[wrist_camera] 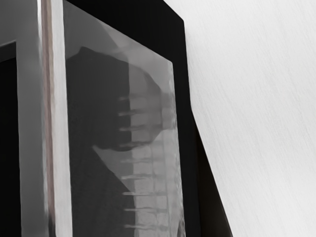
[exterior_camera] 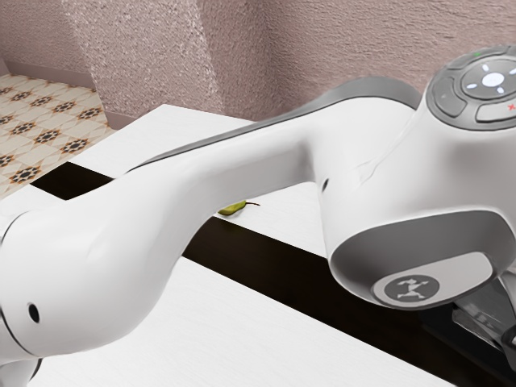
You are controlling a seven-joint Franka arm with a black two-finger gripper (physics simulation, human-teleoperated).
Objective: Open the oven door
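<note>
In the exterior view, the oven (exterior_camera: 477, 324) is peeking out beneath the arm (exterior_camera: 266, 161), partly hidden; the jaws' state cannot be told. In the wrist view, what is probably the oven door (wrist_camera: 98, 98) is showing rungs (wrist_camera: 143, 194) in its glass.

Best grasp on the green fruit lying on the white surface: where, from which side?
Likely from above, closing across the thicker body of the green fruit, not its thin stem. It lies low on the white surface, stem toward the exterior view's right. The arm partly hides it, so its widest point is unclear.
</note>
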